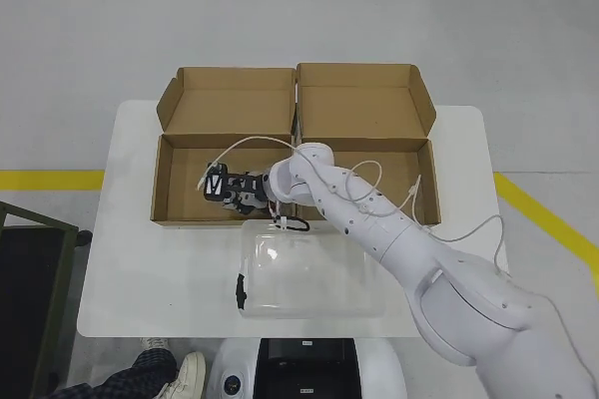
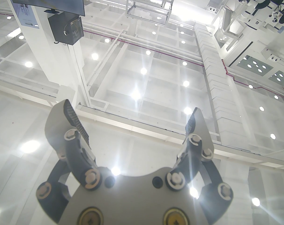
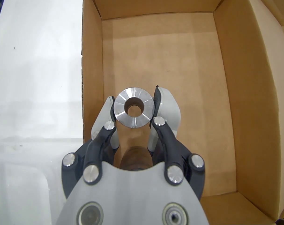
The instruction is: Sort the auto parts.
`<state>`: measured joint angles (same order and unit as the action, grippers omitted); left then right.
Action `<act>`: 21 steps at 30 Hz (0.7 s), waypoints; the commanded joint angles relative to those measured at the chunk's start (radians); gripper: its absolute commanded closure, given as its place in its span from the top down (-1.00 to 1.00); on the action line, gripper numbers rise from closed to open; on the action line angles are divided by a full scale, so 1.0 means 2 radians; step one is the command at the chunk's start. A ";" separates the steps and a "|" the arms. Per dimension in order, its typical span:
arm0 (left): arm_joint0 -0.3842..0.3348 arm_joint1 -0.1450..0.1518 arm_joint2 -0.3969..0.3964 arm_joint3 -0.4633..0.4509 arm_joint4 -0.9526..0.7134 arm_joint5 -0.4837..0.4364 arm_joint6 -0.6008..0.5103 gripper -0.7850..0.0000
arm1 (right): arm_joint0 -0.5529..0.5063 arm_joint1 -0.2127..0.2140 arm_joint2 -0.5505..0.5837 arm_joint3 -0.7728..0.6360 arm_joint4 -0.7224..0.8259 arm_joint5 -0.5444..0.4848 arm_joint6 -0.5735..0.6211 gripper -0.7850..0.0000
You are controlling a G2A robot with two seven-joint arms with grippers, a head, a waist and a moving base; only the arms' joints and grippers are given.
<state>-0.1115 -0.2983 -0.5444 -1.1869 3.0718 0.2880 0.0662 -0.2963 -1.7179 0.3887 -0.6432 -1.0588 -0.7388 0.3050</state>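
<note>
- Arm on the robot's right side stretches diagonally across the desk [image 1: 140, 269], elbow bent, wrist reaching into the left cardboard box [image 1: 185, 195].
- Right gripper [image 3: 134, 99] has its jaws clenched on a metal ring [image 3: 120, 108], one pad on each side of the rim, the ring's centre hole facing the wrist camera.
- Ring sits over the bare floor of that box, close to its left wall; whether it touches the floor cannot be told.
- Left gripper [image 2: 131, 107] points up at a slant, jaws released and spread wide, with nothing between them.
- White desk carries two open cardboard boxes side by side, flaps up; the right cardboard box [image 1: 379, 190] is partly covered by the arm.
- Clear plastic tray [image 1: 309, 269] lies nearer the robot, just in front of the boxes.
- Ceiling [image 2: 156, 71] is white and gridded, with many round lights; the grey floor [image 1: 40, 100] has a yellow stripe.
- Small black loop [image 1: 298, 223] at the tray's far edge is hard to make out.
</note>
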 commanded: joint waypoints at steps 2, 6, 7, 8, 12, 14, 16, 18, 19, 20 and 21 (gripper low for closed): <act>0.000 0.000 0.000 0.000 0.000 0.000 0.000 1.00 | 0.002 -0.005 0.000 0.008 -0.003 -0.002 0.000 -0.50; 0.000 0.000 0.000 0.000 0.000 0.000 0.000 1.00 | 0.004 -0.010 0.001 0.018 -0.008 -0.004 -0.001 -0.42; 0.000 0.000 0.000 0.000 0.000 0.000 0.000 1.00 | 0.004 -0.011 0.002 0.019 -0.009 -0.005 -0.002 -0.41; 0.000 0.000 0.000 0.000 0.000 0.000 0.000 1.00 | 0.005 -0.013 0.002 0.021 -0.010 -0.006 -0.002 -0.39; 0.000 0.000 0.000 0.000 0.000 0.000 0.000 1.00 | 0.007 -0.016 0.004 0.028 -0.015 -0.007 -0.005 -0.31; 0.000 0.000 0.000 0.000 0.000 0.000 0.000 1.00 | 0.008 -0.018 0.006 0.030 -0.018 -0.007 -0.007 -0.18; 0.000 0.000 0.000 0.000 0.000 0.000 0.000 1.00 | 0.009 -0.019 0.008 0.033 -0.019 -0.008 -0.009 -0.17; 0.000 0.000 0.000 0.000 0.000 0.000 0.000 1.00 | 0.010 -0.019 0.011 0.032 -0.020 -0.009 -0.012 -0.16; 0.000 0.000 0.000 0.000 0.000 0.000 0.000 1.00 | 0.012 -0.019 0.013 0.030 -0.022 -0.008 -0.015 -0.16; 0.000 0.000 0.000 0.000 0.000 0.000 0.000 1.00 | 0.013 -0.019 0.016 0.027 -0.024 -0.008 -0.019 -0.16; 0.000 0.000 0.000 0.000 0.000 0.000 0.000 1.00 | 0.014 -0.018 0.018 0.024 -0.026 -0.008 -0.023 -0.16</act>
<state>-0.1115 -0.2983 -0.5444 -1.1869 3.0718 0.2880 0.0662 -0.2711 -1.7551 0.4198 -0.5889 -1.1066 -0.7550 0.2673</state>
